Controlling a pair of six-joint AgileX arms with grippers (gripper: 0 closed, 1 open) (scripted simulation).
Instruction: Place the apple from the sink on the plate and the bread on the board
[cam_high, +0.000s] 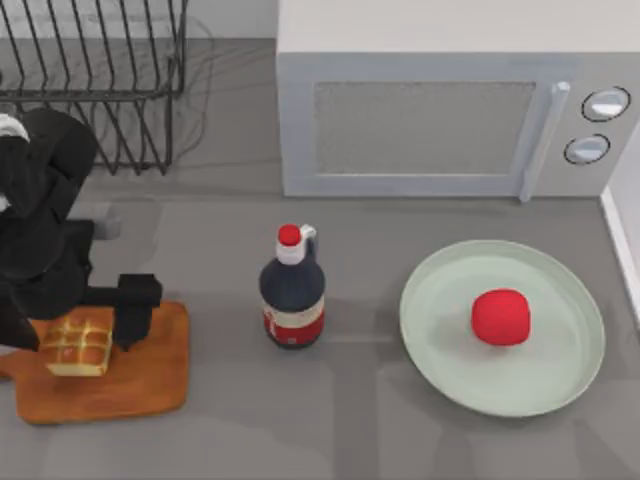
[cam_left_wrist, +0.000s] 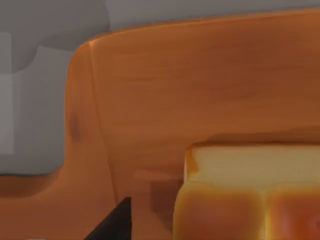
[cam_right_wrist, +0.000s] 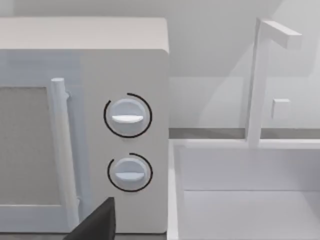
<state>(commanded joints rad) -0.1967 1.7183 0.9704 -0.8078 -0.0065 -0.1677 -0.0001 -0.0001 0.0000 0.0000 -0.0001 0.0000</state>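
Leftmost, the left gripper (cam_high: 85, 335) hung over the board (cam_high: 150, 385), its jaws spread around the bread (cam_high: 78, 345), which rested on the wood. Right of the bottle (cam_high: 292, 295), the apple (cam_high: 500, 317) sat on the plate (cam_high: 440, 340). Beyond it, the right wrist view showed the microwave (cam_right_wrist: 125, 140) and sink (cam_right_wrist: 250, 200); whether the right jaws were open I could not tell.

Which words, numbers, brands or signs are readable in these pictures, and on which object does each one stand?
No text can be read anywhere.
Dark glass bottle with red cap: its red-and-white label is too blurred to read.
White microwave oven: its two round dials carry no numbers, only a black arc around each.
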